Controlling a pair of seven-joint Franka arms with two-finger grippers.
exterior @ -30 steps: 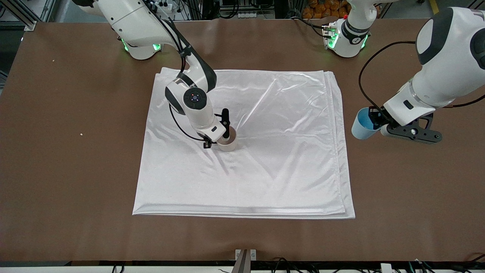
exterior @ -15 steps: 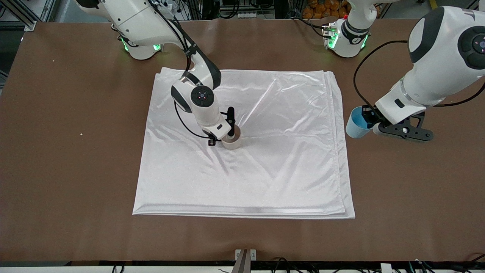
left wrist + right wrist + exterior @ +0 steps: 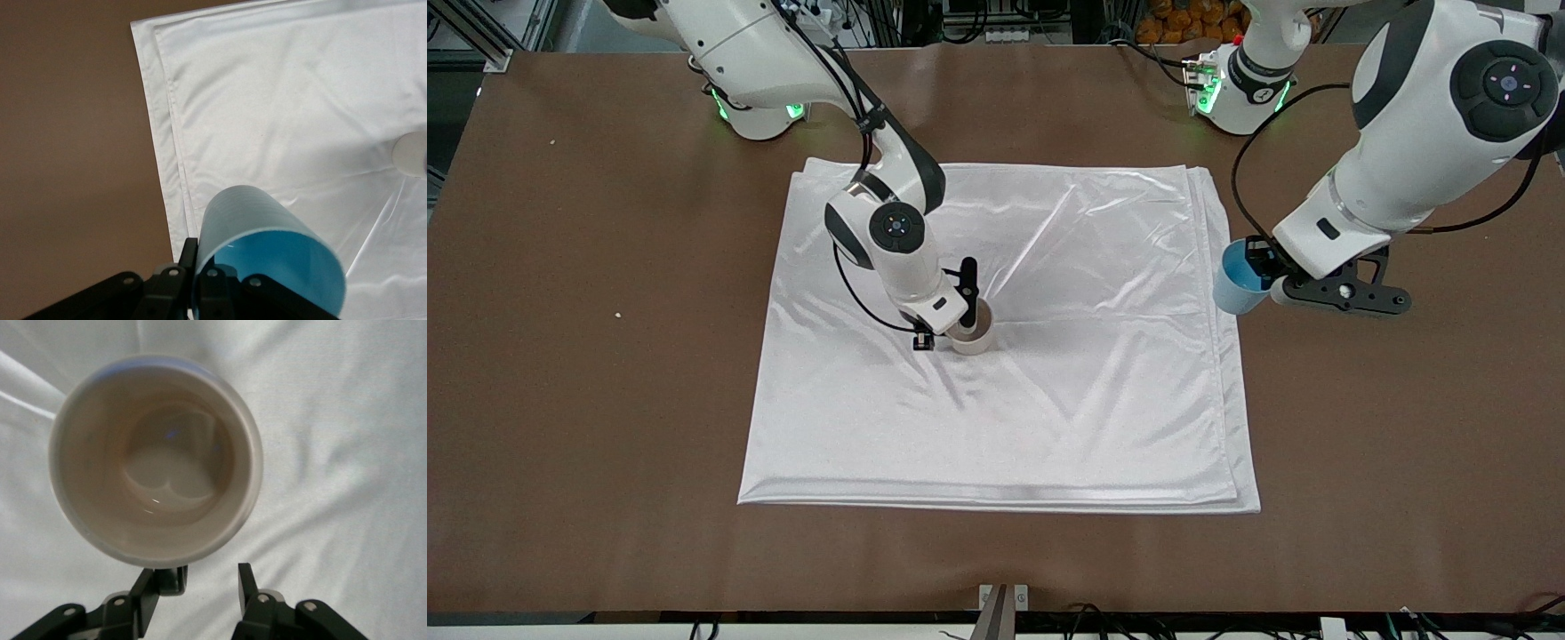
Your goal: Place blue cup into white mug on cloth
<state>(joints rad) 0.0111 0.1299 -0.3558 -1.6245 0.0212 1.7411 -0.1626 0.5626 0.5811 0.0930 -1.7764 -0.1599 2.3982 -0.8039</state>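
The white mug [image 3: 974, 338] stands upright near the middle of the cloth [image 3: 1094, 400]. My right gripper [image 3: 953, 331] is low beside it and open. In the right wrist view the mug [image 3: 157, 460] is empty, and its rim is close to one finger [image 3: 148, 595] while the right gripper [image 3: 203, 585] shows a clear gap. My left gripper [image 3: 1261, 274] is shut on the rim of the blue cup [image 3: 1234, 286], which is tilted in the air over the cloth's edge at the left arm's end. The left wrist view shows the cup [image 3: 253, 220] and the left gripper [image 3: 198, 265].
The brown table [image 3: 1405, 444] surrounds the cloth on every side. The cloth [image 3: 280, 100] is folded in layers with soft wrinkles, and its layered edge lies under the held cup. The mug [image 3: 412, 153] shows small in the left wrist view.
My right gripper has opened at the mug. The left arm has carried the blue cup from over the bare table to over the cloth's edge.
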